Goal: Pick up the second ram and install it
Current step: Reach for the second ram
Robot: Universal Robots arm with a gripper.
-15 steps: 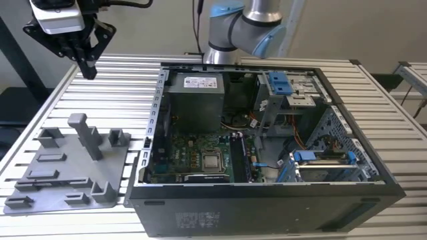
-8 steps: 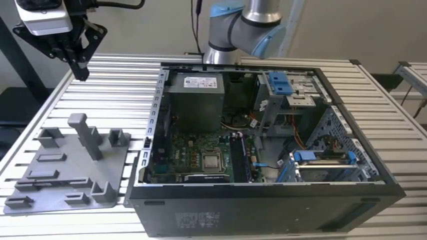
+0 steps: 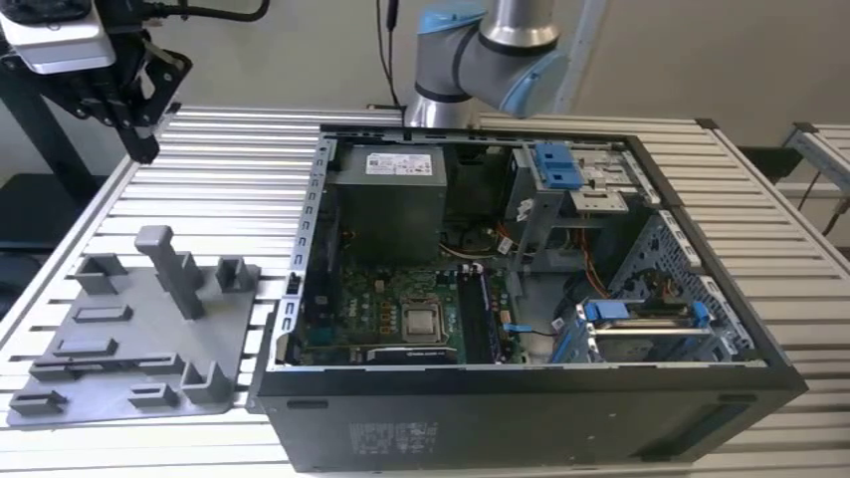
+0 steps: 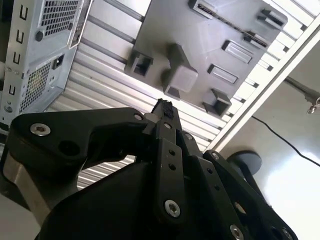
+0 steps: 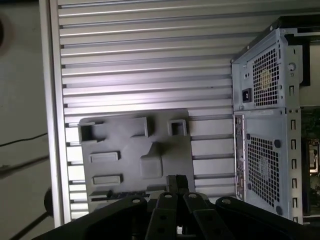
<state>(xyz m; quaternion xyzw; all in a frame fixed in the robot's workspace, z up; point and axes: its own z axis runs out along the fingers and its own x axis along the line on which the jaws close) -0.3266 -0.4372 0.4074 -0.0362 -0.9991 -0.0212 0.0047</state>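
Gray plastic tray on the bench seems to keep the second ram standing on edge in its long slot, easy to pinch from above. The gripper hangs high near this tray, its fingers pressed together with nothing between them.

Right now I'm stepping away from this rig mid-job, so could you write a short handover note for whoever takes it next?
Gripper: shut, nothing seen between the fingers, held high near the gray tray, touching nothing.
Second ram: I cannot pick it out for certain. The tray's long slot looks dark, and a dark strip shows at the motherboard's memory slots inside the open computer case.
Done: the views do not confirm either the pick-up or the install.
Left: unknown until the tray and the slots are seen from closer.
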